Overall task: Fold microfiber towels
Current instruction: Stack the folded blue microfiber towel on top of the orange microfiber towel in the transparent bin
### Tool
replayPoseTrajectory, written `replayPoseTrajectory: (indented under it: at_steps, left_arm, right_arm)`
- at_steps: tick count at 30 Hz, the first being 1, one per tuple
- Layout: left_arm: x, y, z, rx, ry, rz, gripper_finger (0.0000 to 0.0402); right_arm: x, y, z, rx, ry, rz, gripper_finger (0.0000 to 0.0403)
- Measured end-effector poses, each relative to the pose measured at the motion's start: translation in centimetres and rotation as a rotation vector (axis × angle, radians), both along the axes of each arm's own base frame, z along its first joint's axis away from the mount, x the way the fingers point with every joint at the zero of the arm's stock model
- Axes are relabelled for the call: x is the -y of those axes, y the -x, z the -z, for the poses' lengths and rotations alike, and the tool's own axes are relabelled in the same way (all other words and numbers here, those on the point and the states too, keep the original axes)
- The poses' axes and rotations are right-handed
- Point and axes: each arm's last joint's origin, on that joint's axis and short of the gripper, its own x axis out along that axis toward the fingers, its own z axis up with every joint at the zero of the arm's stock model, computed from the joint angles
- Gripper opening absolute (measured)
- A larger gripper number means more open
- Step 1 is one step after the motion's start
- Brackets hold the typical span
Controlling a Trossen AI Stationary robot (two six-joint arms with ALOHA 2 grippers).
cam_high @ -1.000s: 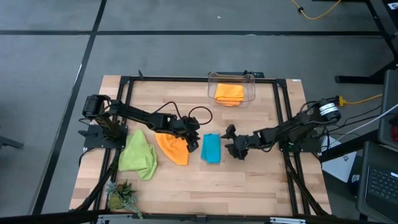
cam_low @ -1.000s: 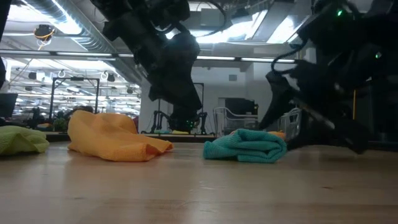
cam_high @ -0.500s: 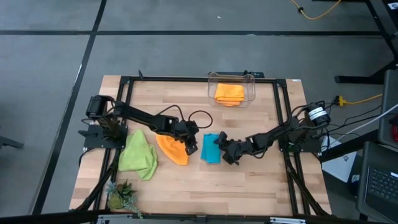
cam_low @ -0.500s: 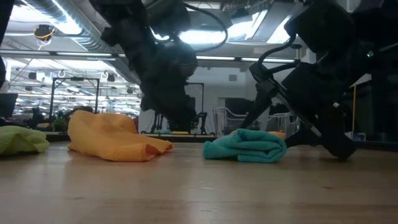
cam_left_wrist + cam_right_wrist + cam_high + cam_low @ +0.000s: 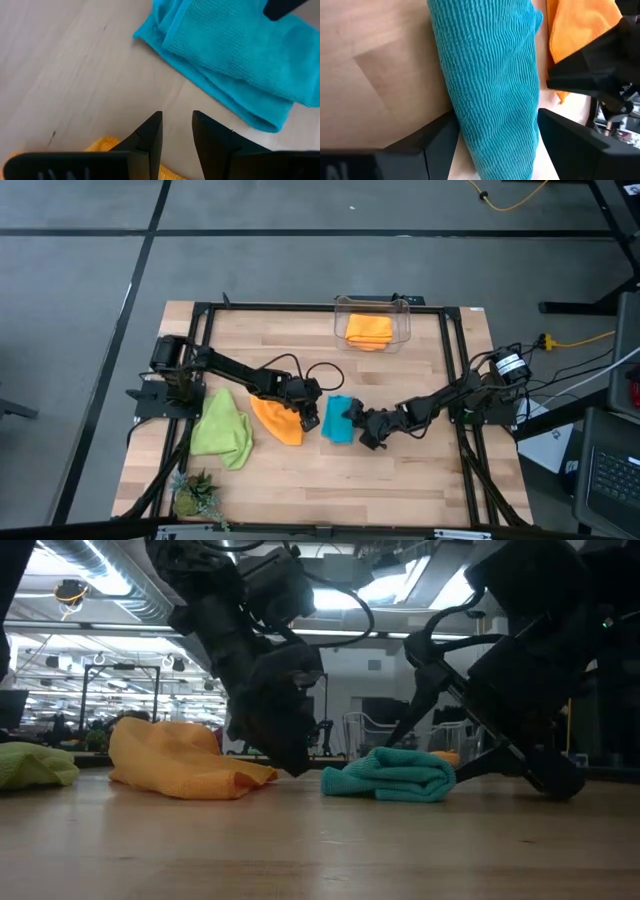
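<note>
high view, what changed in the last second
The right claw slid left to the turquoise towel and now straddles it with jaws open, not yet closed on it. The left claw dropped slightly to the bare wood between the orange towel and the turquoise one, jaws narrowly parted, empty. The green towel, bin and plant stayed put.

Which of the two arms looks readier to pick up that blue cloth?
The right. Its gripper has open fingers on either side of the folded turquoise towel. The left gripper sits beside it, over bare wood.
</note>
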Motion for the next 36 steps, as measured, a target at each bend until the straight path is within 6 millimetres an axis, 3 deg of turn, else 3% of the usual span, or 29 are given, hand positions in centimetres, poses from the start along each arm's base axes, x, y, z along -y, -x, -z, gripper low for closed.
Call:
replayPoseTrajectory:
  at_steps: [15,25,36]
  left_arm:
    - [0.0,-0.1,-0.1,0.017,-0.005,0.008,0.0099]
    - [0.0,-0.2,-0.1,0.024,-0.015,0.012,0.0099]
    - [0.3,-1.1,2.1,0.026,0.01,0.065,0.0099]
  right_arm:
    - [1.6,-1.1,0.2,0.023,-0.142,-0.05,0.0271]
    - [2.1,-2.1,0.8,0.026,-0.111,-0.052,0.0271]
    - [2.2,-3.1,0.4,0.022,-0.123,-0.012,0.0271]
